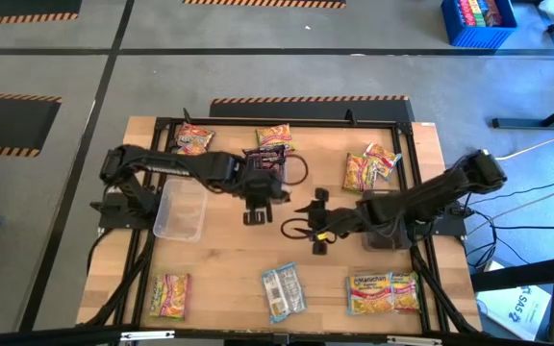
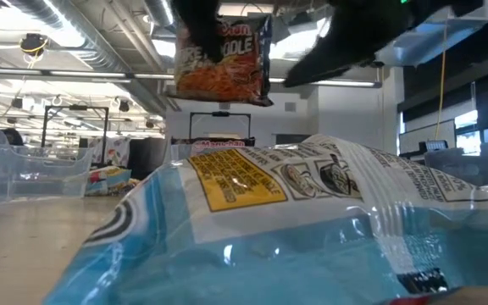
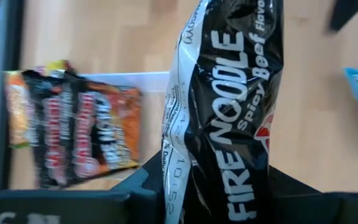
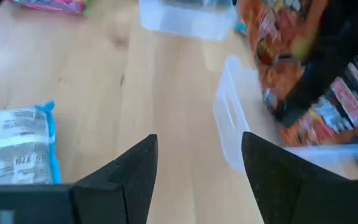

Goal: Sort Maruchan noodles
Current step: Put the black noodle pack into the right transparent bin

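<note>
Two arms meet mid-table. The left gripper (image 1: pixel 256 213) has its jaws clamped on a dark packet (image 3: pixel 229 106), print reads "FIRE NOODLE", "Spicy Beef Flavor". In the low view the same packet (image 2: pixel 224 59) hangs in the air, above the table, "NOODLE" legible on a front showing orange noodles. The right gripper (image 1: pixel 318 223) sits just beside it, to its right in the high view, jaws open and empty; its wrist view shows bare wood between the fingers (image 4: pixel 135 168).

A clear bin (image 1: pixel 180 209) lies near the left arm. A second clear bin (image 4: pixel 232 118) shows in the right wrist view, with dark and orange packets at it; whether inside or beside, cannot tell.

Other packets on the table (image 1: pixel 229 264):
- light blue packet (image 1: pixel 284 290) at the near edge, centre; back panel with yellow box and cooking drawings fills the low view (image 2: pixel 312 212), small text unreadable.
- yellow-pink packet (image 1: pixel 169 294) near-left corner.
- two packets (image 1: pixel 383 292) near-right, "Maruchan" partly readable.
- orange-yellow packets (image 1: pixel 370 167) far right, overlapping.
- one packet (image 1: pixel 193 140) far left, one (image 1: pixel 275 136) far centre.
- dark-and-orange packet (image 3: pixel 82 134) in the left wrist view, lying on an orange one, lettering too blurred.

A blue crate (image 1: pixel 479 21) stands on the floor beyond the table.
</note>
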Controlling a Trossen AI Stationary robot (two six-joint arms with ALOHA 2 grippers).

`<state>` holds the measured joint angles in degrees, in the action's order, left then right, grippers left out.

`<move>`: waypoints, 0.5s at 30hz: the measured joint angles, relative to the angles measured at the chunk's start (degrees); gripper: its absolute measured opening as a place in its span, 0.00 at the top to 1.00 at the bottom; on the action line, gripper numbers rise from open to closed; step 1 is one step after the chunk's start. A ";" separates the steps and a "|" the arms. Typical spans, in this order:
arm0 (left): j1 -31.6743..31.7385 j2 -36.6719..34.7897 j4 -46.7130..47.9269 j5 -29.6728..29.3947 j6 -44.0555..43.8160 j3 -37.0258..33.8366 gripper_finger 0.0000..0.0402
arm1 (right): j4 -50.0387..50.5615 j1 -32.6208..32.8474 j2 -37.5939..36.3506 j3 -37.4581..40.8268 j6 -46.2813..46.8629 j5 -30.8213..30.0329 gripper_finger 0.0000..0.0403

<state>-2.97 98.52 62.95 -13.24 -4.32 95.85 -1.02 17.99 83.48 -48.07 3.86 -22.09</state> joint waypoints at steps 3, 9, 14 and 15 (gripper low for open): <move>3.26 0.00 -0.24 -0.16 1.60 -1.02 0.72 | 4.20 2.18 -0.83 0.00 2.18 -3.01 0.46; 9.88 -0.04 -5.97 3.34 5.79 -6.09 0.72 | 4.91 6.92 -0.81 1.64 4.87 -8.22 0.46; 12.75 -0.02 -10.62 6.98 7.83 -10.96 0.72 | 4.00 8.41 -0.81 3.43 6.51 -11.82 0.46; 13.14 -0.02 -10.49 6.98 7.85 -11.79 0.72 | 4.05 8.41 -0.81 3.76 7.01 -11.82 0.46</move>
<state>10.17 98.50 52.47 -6.26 3.53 84.06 3.03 26.39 82.67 -44.32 10.87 -33.91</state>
